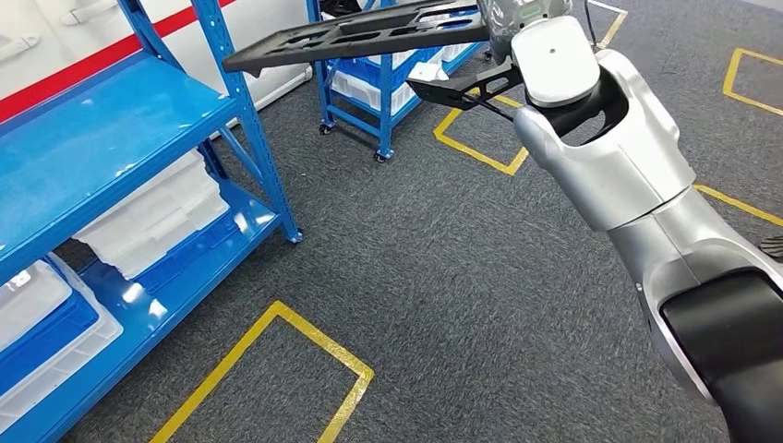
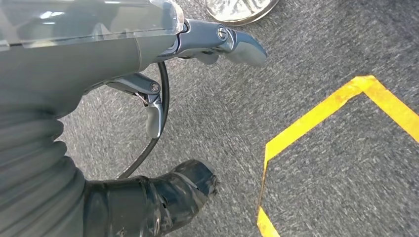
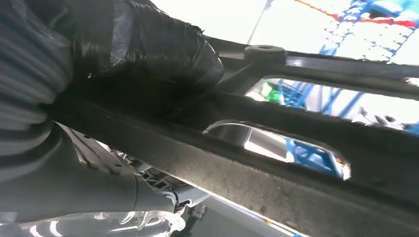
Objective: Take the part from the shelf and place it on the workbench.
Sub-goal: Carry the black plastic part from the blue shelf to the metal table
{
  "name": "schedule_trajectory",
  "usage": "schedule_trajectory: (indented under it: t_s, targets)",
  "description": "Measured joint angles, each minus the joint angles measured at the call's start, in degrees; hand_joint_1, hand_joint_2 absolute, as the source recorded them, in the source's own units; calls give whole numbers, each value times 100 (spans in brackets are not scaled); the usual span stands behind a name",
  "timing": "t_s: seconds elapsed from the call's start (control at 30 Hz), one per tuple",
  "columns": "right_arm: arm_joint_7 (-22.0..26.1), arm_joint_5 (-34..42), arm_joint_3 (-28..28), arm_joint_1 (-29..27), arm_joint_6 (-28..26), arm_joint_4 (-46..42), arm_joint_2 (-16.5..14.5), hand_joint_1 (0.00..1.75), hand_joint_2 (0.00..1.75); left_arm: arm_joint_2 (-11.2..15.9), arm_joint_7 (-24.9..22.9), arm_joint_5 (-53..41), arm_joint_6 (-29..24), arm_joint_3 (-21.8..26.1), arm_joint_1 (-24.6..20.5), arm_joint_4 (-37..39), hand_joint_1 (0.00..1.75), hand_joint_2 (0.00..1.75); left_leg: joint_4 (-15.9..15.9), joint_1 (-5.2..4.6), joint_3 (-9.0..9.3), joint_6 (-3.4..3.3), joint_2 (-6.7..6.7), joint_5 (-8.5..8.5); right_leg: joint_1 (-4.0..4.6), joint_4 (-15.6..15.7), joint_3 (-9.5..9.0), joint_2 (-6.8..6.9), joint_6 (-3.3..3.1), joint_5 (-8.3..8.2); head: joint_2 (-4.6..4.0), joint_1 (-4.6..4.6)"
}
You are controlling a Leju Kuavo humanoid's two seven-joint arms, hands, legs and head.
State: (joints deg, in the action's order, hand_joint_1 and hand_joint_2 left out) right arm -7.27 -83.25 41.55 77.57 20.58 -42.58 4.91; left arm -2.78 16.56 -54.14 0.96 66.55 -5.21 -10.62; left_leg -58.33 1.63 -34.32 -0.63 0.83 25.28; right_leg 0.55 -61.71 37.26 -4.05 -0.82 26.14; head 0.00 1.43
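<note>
R arm [image 1: 646, 212], silver w/ a dark segment lowest in frame, sits nearest the head cam and runs up to the top edge, where the right hand [image 3: 123, 54] grips the part [image 1: 360, 37]: a long flat black panel w/ cut-out openings, held up in the air roughly level, reaching left from the hand toward the blue shelf [image 1: 111, 138]. Wrist cam on that side shows the thick dark thumb pressed on the panel's face and the rest of the hand under it, so fingers are clamped on the part; the panel's cut-outs let light and blue racking through. Left hand [image 2: 163, 74] hangs over the floor, holding nothing, metal fingers [image 2: 242, 47] loosely apart, dark thumb separate from them, a thin black cable looping beside. Floor is dark grey speckled carpet [image 1: 443, 268] marked w/ yellow tape outlines [image 1: 277, 369], one rectangle near the shelf foot, more further back and at right. Shelf has bright blue decks and posts; white plastic bins [image 1: 157, 217] sit on its lower levels. A 2nd blue rack [image 1: 379, 83] w/ castors stands behind, also w/ white bins. White wall w/ a red stripe [image 1: 83, 65] behind the shelf.
</note>
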Motion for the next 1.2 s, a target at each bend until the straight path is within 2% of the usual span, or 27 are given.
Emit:
schedule_trajectory:
  t_s: [0.07,0.1,0.13,0.17,0.2,0.23,0.3,0.33,0.37,0.4,0.43,0.5,0.57,0.63,0.67,0.7,0.77,0.8,0.83,0.87,0.93,1.0,1.03,1.07,1.13,1.17,1.2]
  targets:
    - [-3,-55,0,56,1,121,26,175,175,6,-57,8,-3,42,1,0,0,175,24,1,19,-57,-97,8,-11,-613,311,243,59,300,0,-22]
    - [-2,-81,0,69,-1,187,30,175,175,9,-84,10,-7,59,1,0,0,175,22,-3,23,-73,-145,17,-37,-981,510,305,83,435,0,-22]
    - [-2,-106,0,71,-3,256,36,175,175,12,-104,10,-13,73,0,0,0,175,17,-3,28,-81,-192,29,-63,-1258,667,343,103,498,0,-22]
    - [-5,-129,0,72,-3,316,43,175,175,14,-117,11,-17,80,0,0,0,175,12,-3,38,-83,-235,42,-88,-1350,734,366,117,459,0,-24]
    - [-9,-146,0,80,-3,367,50,175,175,16,-119,11,-20,88,0,0,0,175,7,-1,52,-78,-274,59,-108,-1223,690,390,121,320,0,-24]
    - [-14,-158,0,96,-3,406,55,175,175,16,-114,11,-21,98,-1,0,0,175,2,-1,74,-65,-310,79,-117,-897,537,432,113,109,0,-24]
    - [-22,-173,0,151,-2,466,56,175,175,15,-82,9,-19,117,-1,0,0,175,-2,-13,115,-20,-383,118,-67,-144,169,642,56,-194,0,-25]
    - [-24,-179,0,175,-3,489,54,175,175,14,-61,5,-15,123,-1,0,0,175,-3,-24,127,10,-418,133,-30,97,56,721,24,-251,0,-23]
    - [-21,-185,0,189,-6,512,54,175,175,14,-44,2,-10,124,-2,0,0,175,1,-35,133,41,-462,144,10,203,12,766,-4,-242,0,-23]
    - [-15,-188,0,197,-10,532,55,175,175,13,-31,-1,-6,126,-3,0,0,175,9,-45,142,71,-508,151,34,228,11,735,-24,-235,0,-22]
    - [-9,-190,0,200,-18,550,59,175,175,12,-23,-3,-2,128,-6,0,0,175,14,-41,150,101,-544,171,18,252,2,678,-52,-243,0,-20]
    - [6,-201,0,222,-41,575,62,175,175,13,-17,-5,-9,139,-10,0,0,175,-130,-25,112,143,-438,312,-13,320,-42,590,-115,-266,0,-17]
    - [12,-222,0,237,-55,580,56,175,175,20,-17,-11,-37,163,-3,0,0,175,-710,-13,-140,163,-215,636,-27,356,-78,498,-171,-274,0,-17]
    - [6,-235,-1,217,-54,573,51,175,175,26,-16,-33,-74,195,9,0,0,175,-1441,-16,-515,179,-125,899,-19,342,-85,379,-199,-263,0,-16]
    - [0,-236,-3,201,-54,559,52,175,175,29,-10,-46,-87,207,12,0,0,175,-1601,-15,-622,185,-114,882,-16,327,-88,313,-203,-255,0,-16]
    - [-9,-236,-9,187,-57,537,57,175,175,30,0,-58,-97,213,12,0,0,175,-1534,-13,-625,188,-110,747,-18,305,-91,247,-199,-243,0,-16]
    - [-28,-236,-42,173,-67,479,71,175,175,32,28,-82,-104,215,11,0,0,175,-866,2,-374,186,-41,301,-34,244,-93,131,-167,-202,0,-16]
    - [-37,-236,-70,172,-80,454,81,175,175,32,40,-93,-104,215,13,0,0,175,-518,7,-223,183,43,150,-35,204,-76,78,-141,-182,0,-16]
    - [-44,-236,-98,168,-91,434,91,175,175,32,51,-103,-104,215,12,0,0,175,-282,10,-119,171,115,77,-37,175,-49,33,-110,-173,0,-17]
    - [-50,-233,-124,157,-102,418,106,175,175,31,59,-110,-104,215,10,0,0,175,-168,8,-73,157,171,72,-39,160,-22,-9,-79,-176,0,-19]
    - [-73,-214,-176,130,-126,373,150,175,175,29,77,-116,-102,215,-8,0,0,175,-118,3,-50,106,143,77,-45,177,7,-85,-14,-207,0,-19]
    - [-116,-179,-274,105,-182,287,209,175,175,27,93,-120,-101,218,-17,0,0,175,-63,17,-17,24,57,45,-43,76,57,21,47,-129,0,-23]
    - [-148,-165,-334,88,-214,232,228,175,175,26,98,-121,-101,219,-16,0,0,175,-38,24,-1,-21,9,33,-41,-121,150,126,76,-7,0,-26]
    - [-191,-148,-399,54,-250,150,242,175,175,26,101,-123,-102,221,-13,0,0,175,-28,15,5,-54,-37,33,-51,-430,296,244,104,162,0,-29]
    - [-291,-111,-522,-68,-311,-48,254,175,175,25,103,-131,-104,221,-10,0,0,175,-25,-2,8,-88,-124,45,-84,-1158,658,341,149,468,0,-31]
    - [-337,-89,-587,-139,-339,-159,261,175,175,24,103,-139,-106,221,-11,0,0,175,-26,-7,14,-92,-168,52,-102,-1367,769,357,161,507,0,-31]
    - [-370,-73,-644,-196,-355,-251,269,175,175,23,103,-145,-106,221,-11,0,0,175,-27,-11,24,-90,-210,61,-114,-1363,772,372,163,435,0,-31]
